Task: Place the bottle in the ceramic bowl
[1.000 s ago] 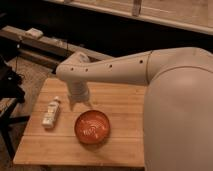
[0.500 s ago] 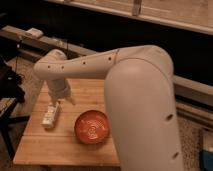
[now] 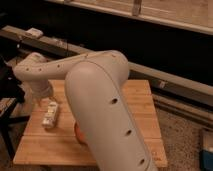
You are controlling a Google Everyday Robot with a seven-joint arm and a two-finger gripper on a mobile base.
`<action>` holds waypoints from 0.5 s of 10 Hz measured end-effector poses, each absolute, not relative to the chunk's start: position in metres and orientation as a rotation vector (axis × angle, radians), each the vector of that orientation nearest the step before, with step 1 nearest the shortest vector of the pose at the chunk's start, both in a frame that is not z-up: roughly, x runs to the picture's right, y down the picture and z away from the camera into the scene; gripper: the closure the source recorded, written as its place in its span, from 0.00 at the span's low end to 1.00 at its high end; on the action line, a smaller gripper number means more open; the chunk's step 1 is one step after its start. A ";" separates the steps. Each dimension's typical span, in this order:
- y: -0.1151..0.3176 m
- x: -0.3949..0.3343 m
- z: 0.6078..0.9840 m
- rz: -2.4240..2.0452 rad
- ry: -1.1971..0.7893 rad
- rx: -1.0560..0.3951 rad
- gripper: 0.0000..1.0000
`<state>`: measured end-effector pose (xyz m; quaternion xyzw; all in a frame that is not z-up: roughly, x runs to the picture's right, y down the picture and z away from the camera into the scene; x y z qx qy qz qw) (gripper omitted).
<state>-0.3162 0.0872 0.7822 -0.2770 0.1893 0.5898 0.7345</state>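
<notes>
The small white bottle [image 3: 50, 115] lies on its side on the left part of the wooden table [image 3: 137, 102]. Only an orange-red sliver of the ceramic bowl [image 3: 77, 133] shows, to the right of the bottle, with the rest hidden behind my arm. My gripper [image 3: 43, 101] hangs from the wrist at the left, just above and behind the bottle's far end. My big white arm [image 3: 100, 95] crosses the middle of the view.
A long grey ledge [image 3: 165, 82] runs behind the table, with a small white object [image 3: 34, 32] on its left end. A black stand [image 3: 7, 95] is at the table's left. A blue item [image 3: 207, 150] sits on the floor at the lower right.
My arm has swung left, from over the bowl to over the bottle. It now covers most of the bowl. The bottle has not moved.
</notes>
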 end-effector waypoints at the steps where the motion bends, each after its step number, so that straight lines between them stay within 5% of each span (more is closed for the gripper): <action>1: 0.093 -0.322 0.789 1.281 0.417 -0.602 0.35; 5: 0.116 -0.344 0.814 1.222 0.406 -0.567 0.35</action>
